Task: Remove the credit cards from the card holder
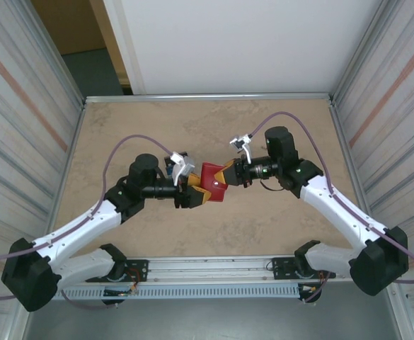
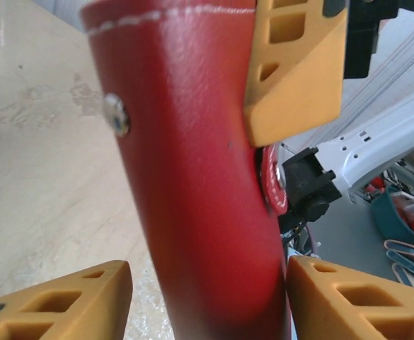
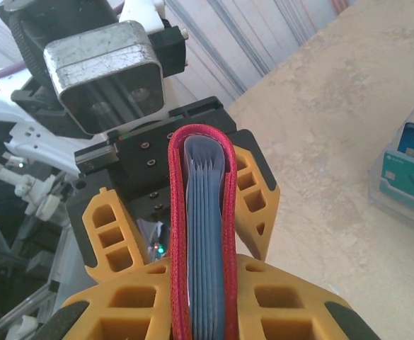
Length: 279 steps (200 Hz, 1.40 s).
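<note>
The card holder (image 1: pixel 212 183) is hanging above the middle of the table (image 1: pixel 263 234), caught between the two arms where they are meeting nose to nose. The right gripper (image 1: pixel 229 175) is pinching it firmly. In the right wrist view its yellow fingers (image 3: pixel 277 304) are pressing both red covers, with the blue-grey panels (image 3: pixel 205 212) showing edge-on between them. The left gripper (image 1: pixel 194 193) is straddling the opposite end with its jaws partly apart. In the left wrist view one finger is touching the leather while the other (image 2: pixel 58 301) is standing off with a gap. A finger of the right gripper (image 2: pixel 295 71) is crowding the holder's upper corner there, just above the red closing tab (image 2: pixel 272 180), and a metal snap stud (image 2: pixel 116 113) is sitting on the cover. A clear box (image 3: pixel 405 177) holding blue and teal cards is lying on the table off to one side. Apart from the word "logo" on a blue card, the cards' print is too small to read, and the holder is showing no legible writing. Purple cables (image 1: pixel 122 145) are looping over each arm. Corrugated walls (image 1: pixel 23 106) are closing in both sides, and a metal rail (image 1: pixel 214 265) is running along the near edge. The bare tabletop around the holder is leaving open room.
</note>
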Motion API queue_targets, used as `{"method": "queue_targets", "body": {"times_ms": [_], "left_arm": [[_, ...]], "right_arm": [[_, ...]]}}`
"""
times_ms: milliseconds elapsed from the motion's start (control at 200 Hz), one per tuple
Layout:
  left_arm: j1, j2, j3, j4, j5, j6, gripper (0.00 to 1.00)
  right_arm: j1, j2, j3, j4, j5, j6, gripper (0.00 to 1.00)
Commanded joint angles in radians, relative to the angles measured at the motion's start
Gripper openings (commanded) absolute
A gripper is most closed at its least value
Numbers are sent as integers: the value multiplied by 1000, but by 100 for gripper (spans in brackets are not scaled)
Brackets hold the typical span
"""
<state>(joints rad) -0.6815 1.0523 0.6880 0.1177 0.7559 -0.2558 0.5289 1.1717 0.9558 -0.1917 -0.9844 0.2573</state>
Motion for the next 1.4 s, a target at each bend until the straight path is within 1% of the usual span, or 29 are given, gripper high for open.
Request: {"method": "queue_targets", "body": {"times_ms": [0,105,170,256,346,591,742,867,937,982,1012,1082,1132,1148,1173,1183,1253,1288,1393], "left_arm": [[6,8,1,94,81,-37,52],[7,9,-10,117,98,-47,40],[7,4,-14,111,100,-45,37],[9,1,-19,97,100,-43,38],[16,-2,-23,68,101,-35,45],[43,-19,-48,67,112,-37,46],[45,-2,-41,82,131,-37,35],[45,17,-35,88,131,-36,19],[45,21,-34,86,131,-35,14],[45,19,-33,77,123,-27,13],[45,16,-30,70,111,-21,12],[45,5,-28,46,66,-8,9],[45,-6,-26,34,19,-6,5],[45,-9,-25,31,5,-5,4],[45,-15,-26,28,-20,-6,3],[45,-18,-27,28,-30,-6,3],[45,-27,-31,23,-99,-10,0],[45,-31,-32,21,-138,-12,0],[45,-27,-41,36,-229,-25,0]], "right_arm": [[8,9,55,-10,-66,-46,3],[7,16,71,-31,-68,-69,3],[7,15,79,-44,-57,-80,3],[5,7,78,-45,-56,-88,3],[5,-1,77,-40,-64,-93,3],[5,-2,75,-38,-64,-94,4],[15,9,72,-34,-55,-89,4],[20,10,74,-36,-36,-87,5],[19,1,73,-43,-8,-89,7],[19,-7,76,-51,18,-90,11],[19,-13,77,-56,39,-91,16],[19,-25,79,-74,96,-90,27],[19,-34,84,-87,158,-79,33],[19,-38,84,-90,184,-75,37],[19,-44,85,-96,232,-62,46],[19,-46,84,-98,252,-56,48],[19,-63,90,-112,393,1,48],[20,-69,96,-121,456,33,50],[32,-89,94,-133,646,140,50]]}}
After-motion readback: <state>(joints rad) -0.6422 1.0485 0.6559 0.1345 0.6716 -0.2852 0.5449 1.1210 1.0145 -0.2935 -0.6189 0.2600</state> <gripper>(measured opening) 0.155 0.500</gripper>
